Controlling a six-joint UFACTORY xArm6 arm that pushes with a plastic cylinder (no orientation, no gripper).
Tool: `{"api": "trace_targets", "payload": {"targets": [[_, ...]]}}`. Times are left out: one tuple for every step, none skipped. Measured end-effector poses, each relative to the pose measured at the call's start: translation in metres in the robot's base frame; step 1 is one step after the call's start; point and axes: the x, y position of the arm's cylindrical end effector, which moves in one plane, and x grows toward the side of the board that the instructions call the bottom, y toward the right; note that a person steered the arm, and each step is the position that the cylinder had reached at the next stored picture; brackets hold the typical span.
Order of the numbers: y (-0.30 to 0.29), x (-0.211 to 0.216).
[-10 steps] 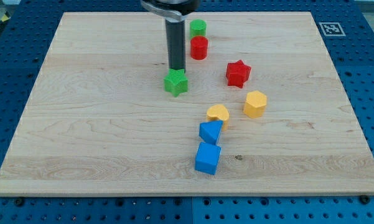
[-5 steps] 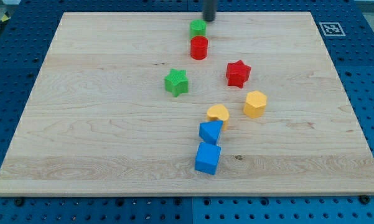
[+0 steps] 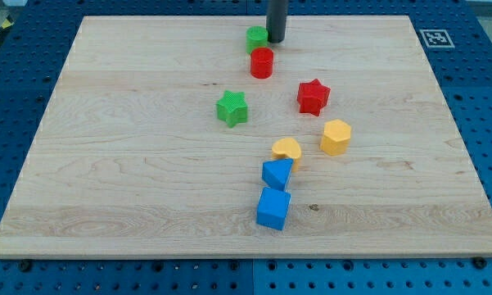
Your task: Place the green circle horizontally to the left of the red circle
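The green circle [image 3: 256, 37] sits near the view's top of the wooden board, just above and slightly left of the red circle [image 3: 262, 62]. The two circles are close together, almost touching. My tip [image 3: 276, 40] stands right beside the green circle on its right side, touching or nearly touching it. The dark rod rises out of the view's top.
A green star [image 3: 232, 108] lies left of centre. A red star [image 3: 313, 96] and a yellow hexagon [image 3: 336, 137] lie to the right. A yellow half-round block [image 3: 286, 149] sits above two blue blocks [image 3: 276, 174] [image 3: 273, 208]. The board's [image 3: 106, 164] top edge is close behind the green circle.
My tip has left the green star, gone to the view's top and come to the green circle's right. The green circle has shifted slightly left.
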Motion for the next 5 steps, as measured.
{"api": "trace_targets", "payload": {"targets": [[-0.019,0.001],[-0.036,0.004],[-0.056,0.016],[-0.072,0.037],[-0.091,0.046]]}}
